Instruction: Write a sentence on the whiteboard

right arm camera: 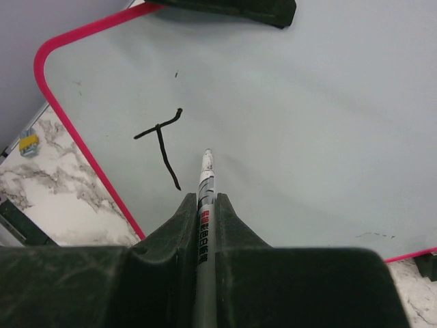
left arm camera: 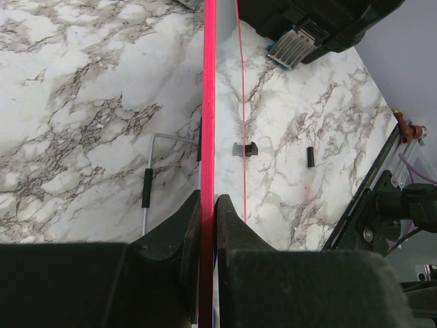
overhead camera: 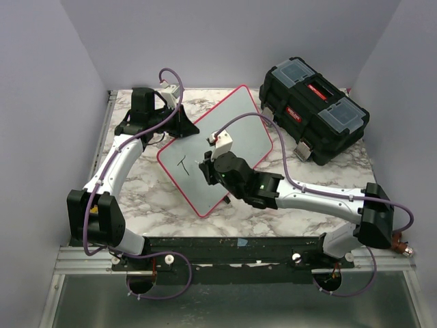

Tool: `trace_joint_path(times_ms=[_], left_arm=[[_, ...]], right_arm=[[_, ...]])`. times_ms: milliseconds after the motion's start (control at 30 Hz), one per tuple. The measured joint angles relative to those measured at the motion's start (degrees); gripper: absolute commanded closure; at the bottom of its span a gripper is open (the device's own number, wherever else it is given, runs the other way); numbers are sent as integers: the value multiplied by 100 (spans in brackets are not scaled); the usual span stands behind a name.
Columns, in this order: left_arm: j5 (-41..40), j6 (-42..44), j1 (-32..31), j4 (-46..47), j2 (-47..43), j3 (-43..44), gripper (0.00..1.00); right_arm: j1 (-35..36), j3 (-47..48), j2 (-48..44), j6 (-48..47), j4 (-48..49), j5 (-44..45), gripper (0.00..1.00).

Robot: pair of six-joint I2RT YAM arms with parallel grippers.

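Note:
The whiteboard [overhead camera: 239,130] with a red-pink rim lies tilted on the marble table. Of the sentence, only a black letter "T" [overhead camera: 182,164] is on it, near its left corner; it also shows in the right wrist view [right arm camera: 162,143]. My left gripper [left arm camera: 208,201] is shut on the whiteboard's rim [left arm camera: 209,102] at its far left edge. My right gripper [right arm camera: 207,198] is shut on a grey marker [right arm camera: 206,184], whose tip sits just right of the "T", at or just above the board [right arm camera: 307,123].
A black toolbox [overhead camera: 314,109] with grey latches stands at the back right, close to the whiteboard's far corner. A thin wire stand [left arm camera: 151,171] and small black clips [left arm camera: 244,149] lie on the marble under the board.

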Motion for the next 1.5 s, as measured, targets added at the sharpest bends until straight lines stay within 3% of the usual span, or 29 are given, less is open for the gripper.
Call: trace_joint_path(times_ms=[800,1500], left_arm=[[-111,2,-20,-2,-57,-33,100],[-131,-2,-17,0,-55,-33,100]], right_arm=[[-4,444,531,-170,286,140,99],[-4,-94,310,-35,382,-264,99]])
